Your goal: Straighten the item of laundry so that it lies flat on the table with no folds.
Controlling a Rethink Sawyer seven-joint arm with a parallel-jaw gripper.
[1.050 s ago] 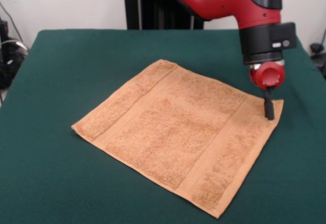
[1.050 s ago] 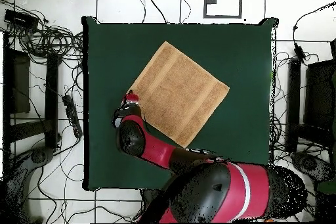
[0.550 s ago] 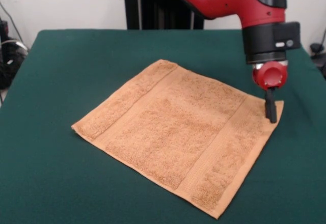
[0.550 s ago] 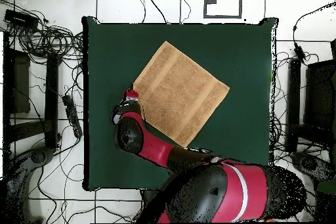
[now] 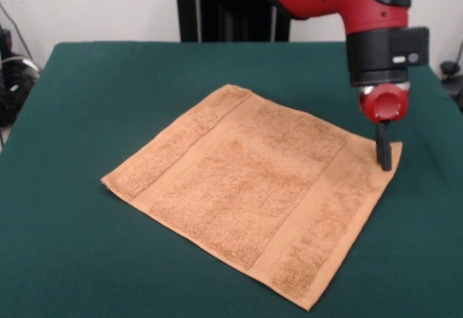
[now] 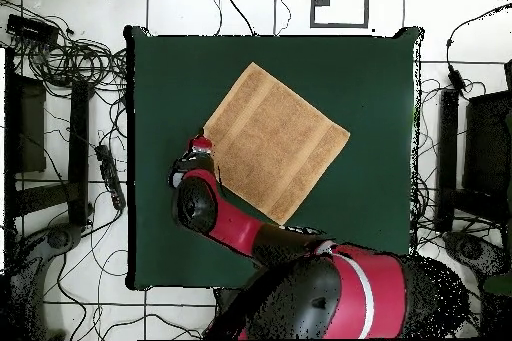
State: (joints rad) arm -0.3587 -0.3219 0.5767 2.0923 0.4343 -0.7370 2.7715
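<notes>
Towel (image 5: 249, 188) flat on bench (image 5: 72, 246), soft, light, limp; best taken at a corner. Pincer (image 5: 383, 160) at its right corner; can't tell its opening or hold.

We see the orange-tan terry towel (image 5: 255, 188) (image 6: 276, 142) spread flat on the dark green worktop (image 5: 87, 246) (image 6: 375, 87), turned like a diamond, one corner toward the near edge. Woven border bands run along two opposite sides. No folds show; its surface lies smooth.
</notes>
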